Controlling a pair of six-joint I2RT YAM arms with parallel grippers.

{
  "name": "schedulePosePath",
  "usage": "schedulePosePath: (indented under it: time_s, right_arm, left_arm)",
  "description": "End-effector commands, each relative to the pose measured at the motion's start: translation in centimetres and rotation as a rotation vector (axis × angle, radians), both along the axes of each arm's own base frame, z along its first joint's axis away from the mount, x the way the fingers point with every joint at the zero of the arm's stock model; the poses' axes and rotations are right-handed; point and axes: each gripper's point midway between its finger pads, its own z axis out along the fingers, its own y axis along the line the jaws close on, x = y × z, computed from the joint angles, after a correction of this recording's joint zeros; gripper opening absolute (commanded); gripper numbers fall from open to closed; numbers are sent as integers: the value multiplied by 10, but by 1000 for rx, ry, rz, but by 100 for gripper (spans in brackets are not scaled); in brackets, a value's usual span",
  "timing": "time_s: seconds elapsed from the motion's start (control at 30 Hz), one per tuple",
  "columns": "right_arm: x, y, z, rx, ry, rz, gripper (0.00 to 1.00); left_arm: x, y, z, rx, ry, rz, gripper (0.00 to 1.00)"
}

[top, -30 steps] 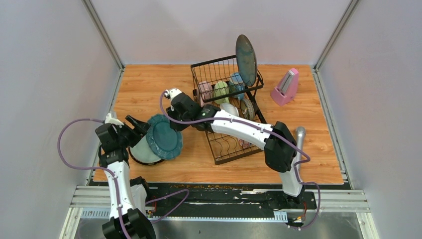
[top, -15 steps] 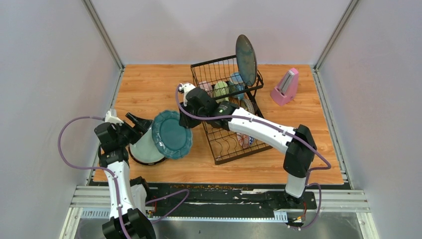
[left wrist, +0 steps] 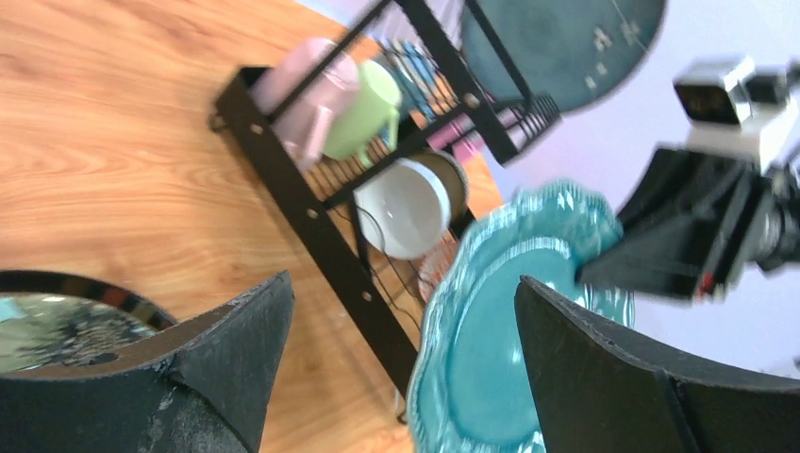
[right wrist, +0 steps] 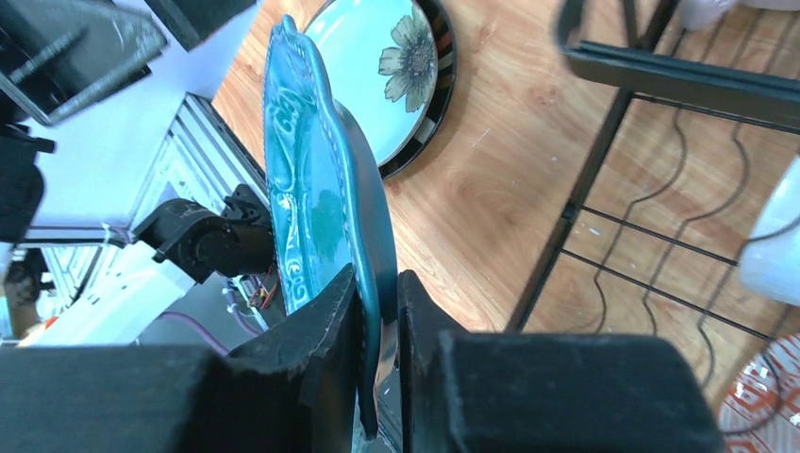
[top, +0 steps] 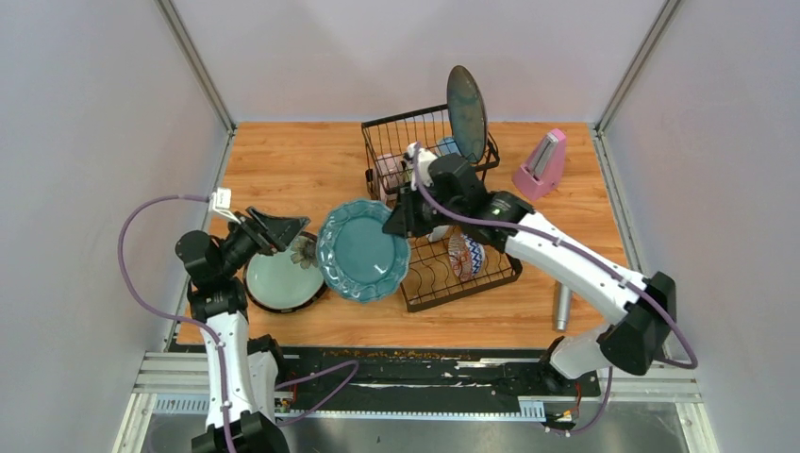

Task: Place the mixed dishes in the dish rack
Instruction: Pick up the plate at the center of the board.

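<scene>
Right wrist: right hand [right wrist: 377, 279] pinches teal plate [right wrist: 311, 179].

A wood-grain surface [top: 283, 160] sits boxed in by plain pale-grey walls [top: 94, 142] on three sides (aluminium corner posts [top: 195, 61] at the joints) — a slotted metal rail [top: 651, 382] runs along the near edge, evenly lit.

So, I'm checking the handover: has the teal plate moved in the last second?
Yes. The teal plate, pinched by the right gripper, has shifted right toward the dish rack.
</scene>
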Motion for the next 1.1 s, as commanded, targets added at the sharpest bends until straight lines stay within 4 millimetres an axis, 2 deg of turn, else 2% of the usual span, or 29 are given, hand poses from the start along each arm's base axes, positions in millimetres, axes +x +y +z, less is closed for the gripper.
schedulePosePath:
  time_s: [0.0, 0.07, 0.17, 0.23, 0.37, 0.5, 0.57, 0.67, 0.93, 1.0, 1.07]
  right_arm:
    - [0, -20, 104, 319, -107, 5, 0]
    - [0, -35, 112, 341, -115, -7, 0]
    - [-1, -55, 124, 374, -129, -15, 0]
    - [0, -66, 127, 383, -139, -36, 0]
    - [-1, -77, 134, 407, -139, -52, 0]
    - [-8, -80, 142, 434, -146, -40, 0]
    - [-10, -81, 144, 440, -147, -42, 0]
    - [-11, -81, 142, 445, -146, -42, 0]
    - [-32, -70, 134, 489, -122, 109, 2]
    - [-35, -68, 127, 484, -99, 137, 4]
    - [-42, -66, 119, 476, -77, 177, 6]
  left_arm:
    - [-20, -39, 35, 57, -149, -227, 94]
    - [-24, -50, 44, 91, -168, -292, 94]
    - [-31, -68, 46, 93, -160, -404, 95]
    - [-43, -93, 50, 85, -169, -521, 95]
    - [-56, -128, 52, 89, -178, -647, 94]
    - [-47, -136, 41, 105, -123, -614, 84]
    - [-43, -137, 45, 80, -130, -594, 74]
    - [-41, -140, 52, 46, -164, -588, 53]
    - [-42, -147, 51, 39, -162, -614, 14]
    - [-42, -147, 54, 35, -173, -616, 8]
    - [-42, -148, 57, 24, -186, -620, 5]
